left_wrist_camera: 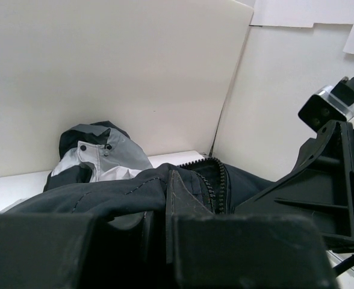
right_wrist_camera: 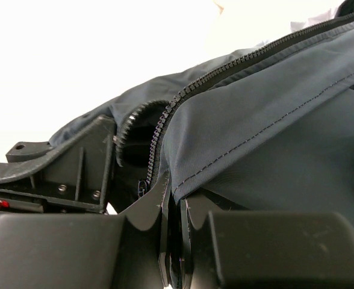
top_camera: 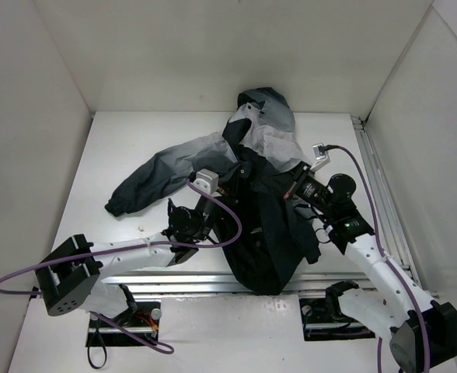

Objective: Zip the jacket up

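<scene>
I'm watching two arms, each pinching the one jacket (top_camera: 269,233): the left end effector (left_wrist_camera: 165,211) is gripping dark fabric and the right end effector (right_wrist_camera: 172,211) is gripping beside the zipper (right_wrist_camera: 183,99). The jacket is lying crumpled mid-counter (top_camera: 135,148), its hood (top_camera: 266,105) farthest.

white table (top_camera: 135,140) | white walls (top_camera: 213,47) | metal rail (top_camera: 174,281) | small speck, maybe debris (top_camera: 139,228)
</scene>
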{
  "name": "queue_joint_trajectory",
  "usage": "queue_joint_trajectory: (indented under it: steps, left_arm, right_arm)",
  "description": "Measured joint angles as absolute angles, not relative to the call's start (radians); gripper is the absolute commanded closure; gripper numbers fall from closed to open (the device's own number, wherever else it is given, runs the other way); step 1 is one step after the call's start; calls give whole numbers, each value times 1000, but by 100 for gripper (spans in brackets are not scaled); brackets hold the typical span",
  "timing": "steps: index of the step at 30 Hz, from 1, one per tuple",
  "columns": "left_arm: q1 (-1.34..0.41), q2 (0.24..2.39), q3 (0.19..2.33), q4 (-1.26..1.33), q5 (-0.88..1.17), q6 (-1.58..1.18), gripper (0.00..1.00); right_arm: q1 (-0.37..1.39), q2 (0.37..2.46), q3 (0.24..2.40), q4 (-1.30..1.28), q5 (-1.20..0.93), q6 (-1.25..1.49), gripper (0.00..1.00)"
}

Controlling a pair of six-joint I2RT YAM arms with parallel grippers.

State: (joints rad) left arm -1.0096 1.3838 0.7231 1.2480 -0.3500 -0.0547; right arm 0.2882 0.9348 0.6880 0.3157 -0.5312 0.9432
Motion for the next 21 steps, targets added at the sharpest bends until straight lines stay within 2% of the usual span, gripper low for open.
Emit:
queue_joint_trajectory:
  steps: [21]
  left_arm:
    - [-1022,1407,741,1246,-365,-33,100]
  right_arm:
    - [289,926,689,346,-508,924,100]
